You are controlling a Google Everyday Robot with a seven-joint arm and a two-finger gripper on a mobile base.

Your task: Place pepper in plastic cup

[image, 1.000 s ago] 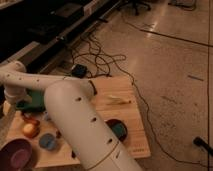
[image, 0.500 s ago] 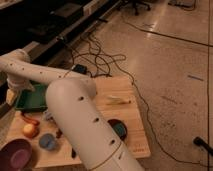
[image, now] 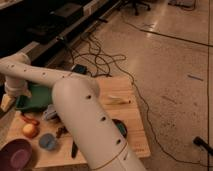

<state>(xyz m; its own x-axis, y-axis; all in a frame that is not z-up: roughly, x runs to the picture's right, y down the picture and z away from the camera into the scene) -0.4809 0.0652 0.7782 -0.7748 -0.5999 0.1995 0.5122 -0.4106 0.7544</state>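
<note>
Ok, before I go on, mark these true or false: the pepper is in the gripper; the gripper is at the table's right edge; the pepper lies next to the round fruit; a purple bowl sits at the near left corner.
1. The pepper is in the gripper. False: the pepper lies on the table, apart from the gripper.
2. The gripper is at the table's right edge. False: it is at the left edge, beside the green item.
3. The pepper lies next to the round fruit. True.
4. A purple bowl sits at the near left corner. True.
</note>
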